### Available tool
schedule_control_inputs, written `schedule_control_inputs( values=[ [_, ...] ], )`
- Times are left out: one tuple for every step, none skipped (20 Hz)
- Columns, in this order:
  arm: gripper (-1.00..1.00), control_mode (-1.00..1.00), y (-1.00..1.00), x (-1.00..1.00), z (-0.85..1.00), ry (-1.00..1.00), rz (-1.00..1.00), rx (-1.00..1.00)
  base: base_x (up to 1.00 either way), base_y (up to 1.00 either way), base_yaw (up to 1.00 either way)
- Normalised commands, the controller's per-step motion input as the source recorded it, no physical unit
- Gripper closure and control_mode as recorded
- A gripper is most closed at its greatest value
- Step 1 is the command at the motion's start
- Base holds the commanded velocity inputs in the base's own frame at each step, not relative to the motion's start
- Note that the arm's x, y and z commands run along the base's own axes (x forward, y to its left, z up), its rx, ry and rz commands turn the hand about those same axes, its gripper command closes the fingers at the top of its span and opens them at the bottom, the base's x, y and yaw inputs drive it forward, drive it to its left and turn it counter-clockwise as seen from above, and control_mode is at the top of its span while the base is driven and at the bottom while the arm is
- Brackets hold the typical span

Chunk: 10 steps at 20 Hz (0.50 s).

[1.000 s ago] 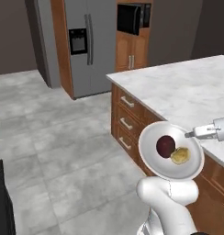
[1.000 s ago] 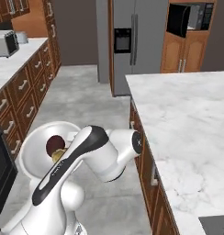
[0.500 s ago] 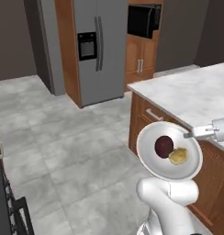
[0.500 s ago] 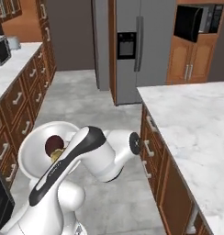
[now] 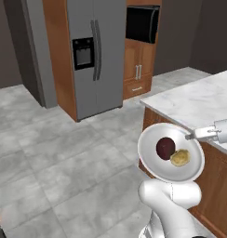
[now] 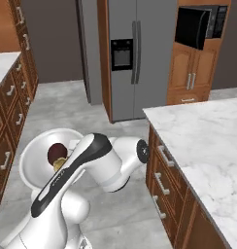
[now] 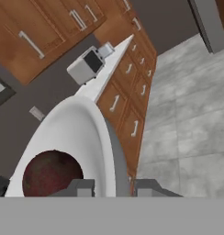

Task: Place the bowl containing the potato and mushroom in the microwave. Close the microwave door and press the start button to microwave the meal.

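Note:
The white bowl (image 5: pixel 155 163) hangs tilted over the floor beside the island's corner. In it lie the dark reddish mushroom (image 5: pixel 165 148) and the yellowish potato (image 5: pixel 180 158). My gripper (image 5: pixel 191 136) is shut on the bowl's right rim. In the hand view the bowl's rim (image 7: pixel 107 137) runs between my fingertips (image 7: pixel 80 187), and my gripper (image 7: pixel 114 188) pinches it beside the mushroom (image 7: pixel 50 173). From the right base the bowl (image 6: pixel 37 154), mushroom (image 6: pixel 56 151) and potato (image 6: pixel 59 164) peek out behind my arm. The black microwave (image 5: pixel 142 22) (image 6: pixel 200 26) sits high in the wooden cabinet right of the fridge.
A steel fridge (image 5: pixel 94 56) (image 6: pixel 135 53) stands ahead. The marble island (image 5: pixel 199 100) (image 6: pixel 203 141) with wooden drawers fills the right. A counter with drawers (image 6: pixel 8 116) runs along the left and carries a small silver appliance (image 7: pixel 88 64). Grey tiled floor (image 5: pixel 64 153) lies between.
Both base views have shifted as the base drives: fridge and microwave now stand nearer and more central. The bowl stays in my grip, with arm and contents unchanged.

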Motion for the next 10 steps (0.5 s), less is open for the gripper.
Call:
schedule_control_inputs(
  values=[
    [1.0, 1.0, 0.0, 0.0, 0.0, 0.0, 0.0, 0.0, 1.0, 0.65, -0.28],
    [1.0, 1.0, 0.0, 0.0, 0.0, 0.0, 0.0, 0.0, 1.0, 0.67, -0.28],
    [1.0, 1.0, 0.0, 0.0, 0.0, 0.0, 0.0, 0.0, 1.0, 0.66, -0.28],
    [1.0, 1.0, 0.0, 0.0, 0.0, 0.0, 0.0, 0.0, 1.0, 0.66, -0.28],
    [1.0, 1.0, 0.0, 0.0, 0.0, 0.0, 0.0, 0.0, 1.0, 0.66, -0.28],
    [1.0, 1.0, 0.0, 0.0, 0.0, 0.0, 0.0, 0.0, 1.0, 0.67, -0.28],
    [1.0, 1.0, 0.0, 0.0, 0.0, 0.0, 0.0, 0.0, 1.0, 0.66, -0.28],
    [1.0, 1.0, 0.0, 0.0, 0.0, 0.0, 0.0, 0.0, 1.0, 0.66, -0.28],
    [1.0, 1.0, 0.0, 0.0, 0.0, 0.0, 0.0, 0.0, 1.0, 0.64, -0.28],
    [1.0, 1.0, 0.0, 0.0, 0.0, 0.0, 0.0, 0.0, 1.0, 0.61, -0.29]
  ],
)
